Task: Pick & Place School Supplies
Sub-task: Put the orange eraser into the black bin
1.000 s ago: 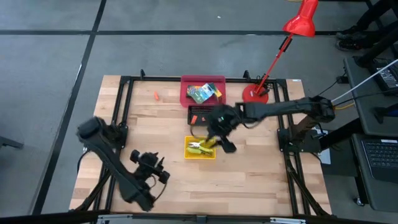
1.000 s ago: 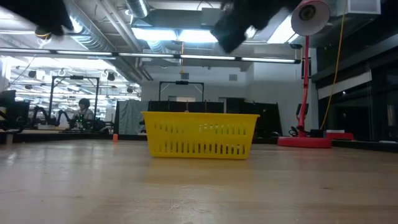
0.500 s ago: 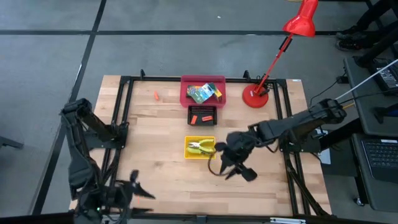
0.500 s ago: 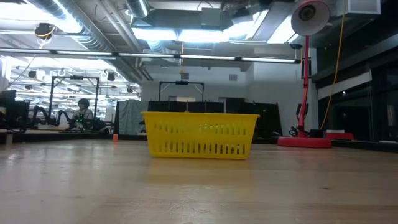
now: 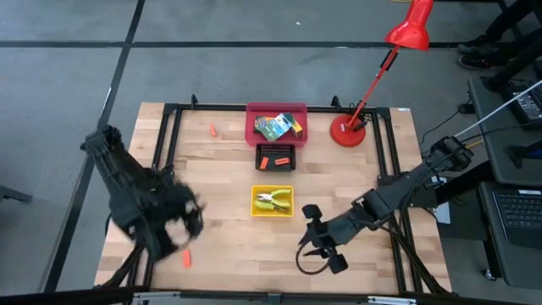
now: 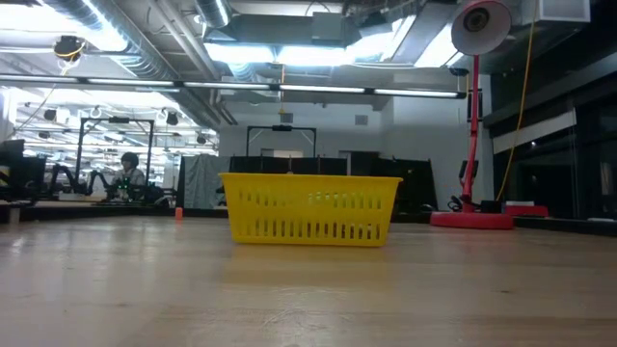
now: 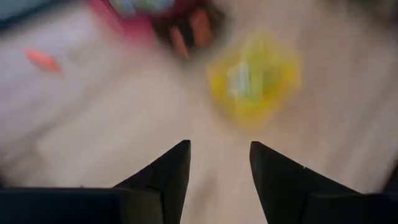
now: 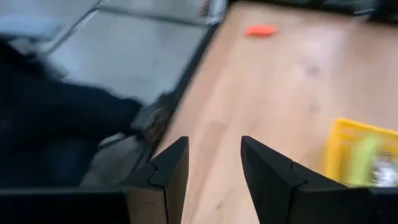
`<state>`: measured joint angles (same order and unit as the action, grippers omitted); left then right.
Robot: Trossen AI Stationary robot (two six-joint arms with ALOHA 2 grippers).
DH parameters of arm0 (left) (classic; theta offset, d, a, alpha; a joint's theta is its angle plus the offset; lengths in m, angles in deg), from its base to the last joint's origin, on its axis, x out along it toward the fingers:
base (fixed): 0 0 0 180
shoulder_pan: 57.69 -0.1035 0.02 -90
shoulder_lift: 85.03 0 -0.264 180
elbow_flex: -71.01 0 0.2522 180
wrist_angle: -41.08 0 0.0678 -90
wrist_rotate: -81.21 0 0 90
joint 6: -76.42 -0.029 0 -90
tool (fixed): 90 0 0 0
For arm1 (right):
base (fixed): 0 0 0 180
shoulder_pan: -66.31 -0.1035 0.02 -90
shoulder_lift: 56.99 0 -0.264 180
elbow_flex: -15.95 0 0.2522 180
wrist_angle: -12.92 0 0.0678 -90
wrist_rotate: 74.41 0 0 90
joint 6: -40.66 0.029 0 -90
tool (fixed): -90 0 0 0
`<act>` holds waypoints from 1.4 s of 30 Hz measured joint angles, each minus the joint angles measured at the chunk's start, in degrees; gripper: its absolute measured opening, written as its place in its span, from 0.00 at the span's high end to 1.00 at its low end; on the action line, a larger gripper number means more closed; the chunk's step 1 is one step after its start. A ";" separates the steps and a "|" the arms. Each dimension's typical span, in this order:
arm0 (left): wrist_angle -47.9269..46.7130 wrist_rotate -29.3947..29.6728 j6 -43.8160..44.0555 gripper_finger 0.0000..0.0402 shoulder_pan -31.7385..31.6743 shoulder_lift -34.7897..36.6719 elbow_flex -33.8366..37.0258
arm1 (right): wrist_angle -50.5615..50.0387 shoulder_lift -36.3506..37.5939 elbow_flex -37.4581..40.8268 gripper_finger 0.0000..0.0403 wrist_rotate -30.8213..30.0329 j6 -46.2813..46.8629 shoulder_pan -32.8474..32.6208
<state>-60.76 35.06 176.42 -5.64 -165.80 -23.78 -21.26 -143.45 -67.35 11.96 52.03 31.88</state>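
Wooden tabletop, and the loose piece nearest my left arm decides the next reach.

From above I see one orange-red piece (image 5: 185,259) lying on bare wood at the near left corner, just beside and toward the near edge from my left gripper (image 5: 188,222), whose fingers stand parted with nothing between them. My right gripper (image 5: 320,240), also spread and empty, sits well apart across the table, so I judge the left arm nearer. A second orange-red stub (image 5: 212,130) lies far off by the red tray (image 5: 251,125); pliers (image 5: 272,200) rest in the yellow tray (image 5: 257,210).
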 joint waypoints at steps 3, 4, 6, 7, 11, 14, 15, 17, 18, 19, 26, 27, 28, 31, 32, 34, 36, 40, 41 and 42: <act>-1.97 7.93 2.69 0.60 -8.24 3.83 0.18 | 1.57 0.00 0.00 0.63 -7.66 2.55 -1.68; -1.19 8.85 -0.74 0.61 -12.03 5.01 0.64 | 1.80 0.00 0.00 0.63 -9.60 3.67 -2.33; -1.36 10.39 -5.44 0.62 -19.13 7.48 0.55 | 1.67 0.00 0.00 0.63 -12.40 6.08 -3.54; -2.16 10.98 -7.20 0.62 -23.13 8.48 0.41 | 1.54 -0.01 0.00 0.63 -13.84 7.20 -4.40; -1.63 7.66 -16.66 0.63 -40.13 9.75 0.61 | 1.55 -0.45 -0.02 0.63 -20.26 11.26 -7.74; -0.70 2.50 -24.44 0.61 -52.87 10.24 0.58 | 1.94 -1.13 -0.02 0.63 -25.79 13.65 -10.38; 1.08 0.11 -28.07 0.61 -57.01 10.15 0.60 | 1.90 -1.43 -0.02 0.63 -27.55 14.25 -11.27; 6.84 -4.74 -36.00 0.61 -64.67 9.81 1.73 | 1.78 -2.22 -0.02 0.63 -30.75 15.58 -12.87; 10.46 -7.26 -39.78 0.60 -67.90 9.79 2.79 | 2.10 -2.68 -0.04 0.63 -31.92 16.40 -13.57; 14.38 -9.68 -43.29 0.60 -70.89 9.77 4.07 | 1.98 -3.12 -0.03 0.63 -33.16 16.89 -14.38; 32.90 -19.33 -53.77 0.62 -87.68 6.53 16.87 | 2.41 -8.00 -0.04 0.63 -40.34 24.31 -19.00; 35.16 -20.93 -54.64 0.62 -89.43 5.63 18.93 | 2.27 -8.90 -0.04 0.63 -41.18 25.27 -19.73; 37.42 -21.57 -55.65 0.62 -90.84 4.89 20.91 | 2.22 -9.80 -0.02 0.63 -42.13 26.08 -20.34; 44.73 -23.81 -57.64 0.62 -94.30 2.71 25.89 | 1.97 -12.30 -0.02 0.63 -45.66 27.83 -22.24; 47.34 -25.28 -58.42 0.62 -95.34 1.78 27.09 | 2.00 -13.13 -0.02 0.63 -46.30 27.88 -22.75; 50.34 -27.64 -59.38 0.63 -97.06 -0.08 28.60 | 1.89 -14.36 -0.02 0.63 -47.27 27.86 -23.81; 52.70 -28.54 -59.49 0.63 -98.21 -2.21 29.09 | 1.96 -15.22 -0.02 0.63 -47.61 27.83 -24.88; 55.01 -29.47 -59.84 0.63 -99.06 -6.27 29.11 | 1.85 -15.82 -0.02 0.63 -48.95 28.70 -27.54; 55.67 -29.86 -59.85 0.63 -99.12 -7.15 29.11 | 1.85 -15.80 -0.02 0.63 -50.10 28.71 -28.48; 55.86 -30.06 -59.86 0.63 -99.12 -7.95 29.11 | 1.81 -15.80 -0.02 0.63 -51.57 28.54 -29.49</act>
<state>-4.90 5.01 116.56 -104.76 -173.75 5.33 -19.45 -159.25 -67.37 -39.61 80.58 2.38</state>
